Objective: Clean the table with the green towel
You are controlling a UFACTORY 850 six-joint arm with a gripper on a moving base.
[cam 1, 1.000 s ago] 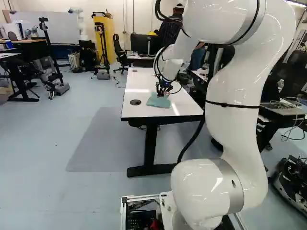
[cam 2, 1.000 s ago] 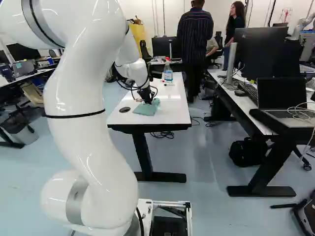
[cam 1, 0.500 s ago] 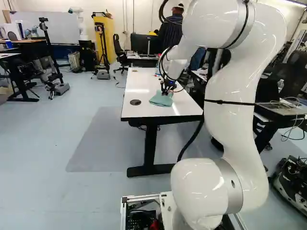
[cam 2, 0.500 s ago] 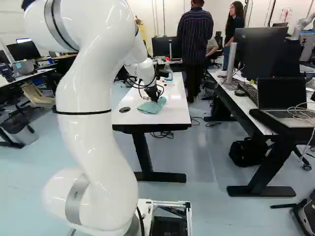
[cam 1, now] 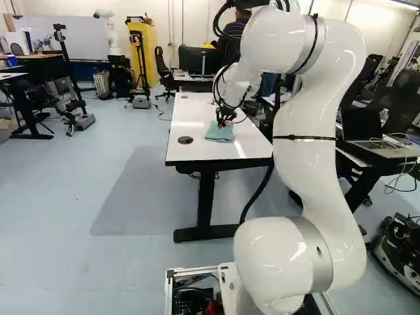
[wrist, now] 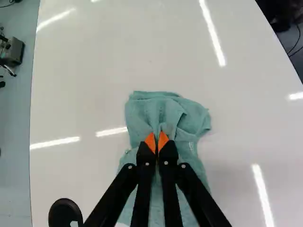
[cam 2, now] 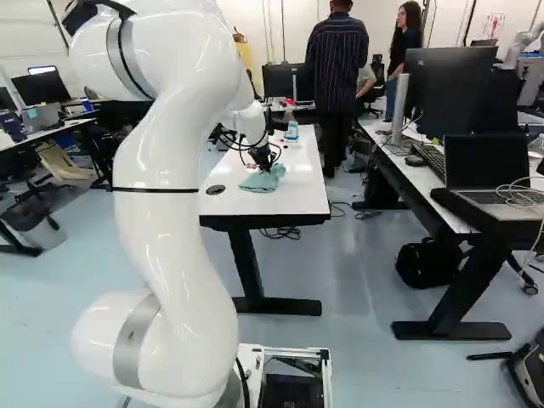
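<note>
A green towel [wrist: 156, 111] lies bunched on the white desk [cam 1: 190, 147], a fold pinched between the orange pads [wrist: 150, 143] of the downward-pointing claw [cam 1: 225, 122], as the robot's white arm [cam 2: 161, 229] rises from its base joint, bends high up and reaches forward and down.

Blue-grey floor [cam 1: 72, 197], white wall [cam 1: 79, 6], black chair [cam 1: 161, 64], laptop [cam 2: 486, 161], desk [cam 2: 424, 189].

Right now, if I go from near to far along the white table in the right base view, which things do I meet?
Green towel → spray bottle → black monitor, beyond the white table.
</note>
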